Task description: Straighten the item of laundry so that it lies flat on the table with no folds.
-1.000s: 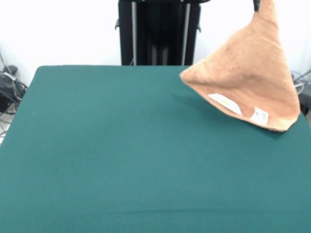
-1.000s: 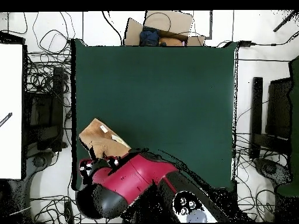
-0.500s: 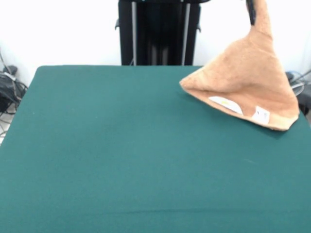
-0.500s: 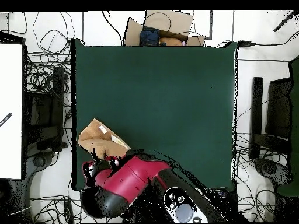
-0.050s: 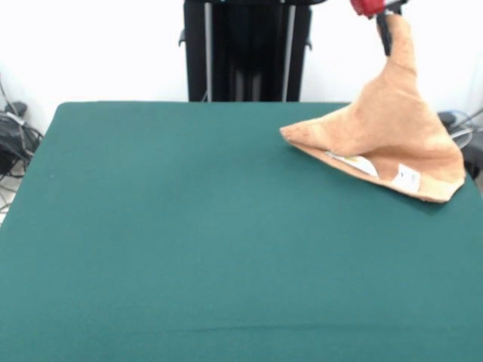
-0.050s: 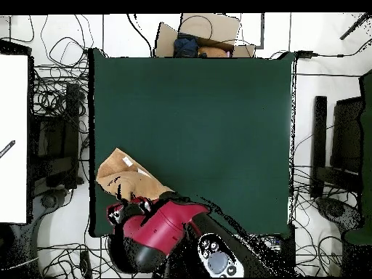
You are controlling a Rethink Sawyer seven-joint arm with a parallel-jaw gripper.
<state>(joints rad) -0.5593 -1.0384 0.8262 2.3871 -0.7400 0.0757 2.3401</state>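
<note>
1. Hanging from one pinched corner, the peach-orange towel [image 5: 381, 132] is drawn up into a cone, its lower part resting on the table [image 5: 189, 249].
2. Two small white labels [image 5: 407, 178] are seen near the lower hem, partly tucked under a fold.
3. The long axis is observed to run steeply upward from the spread base to the raised tip.
4. The gripper [image 5: 389, 30] is noted at the tip; the dark fingers [image 5: 385, 34] are closed on the towel's corner.
5. In the overhead view the towel [image 6: 127, 174] is located at the table's left edge near the robot's side, with its outer corner at or slightly past that edge.
6. The remaining green surface [image 6: 203, 123] is left open.
</note>
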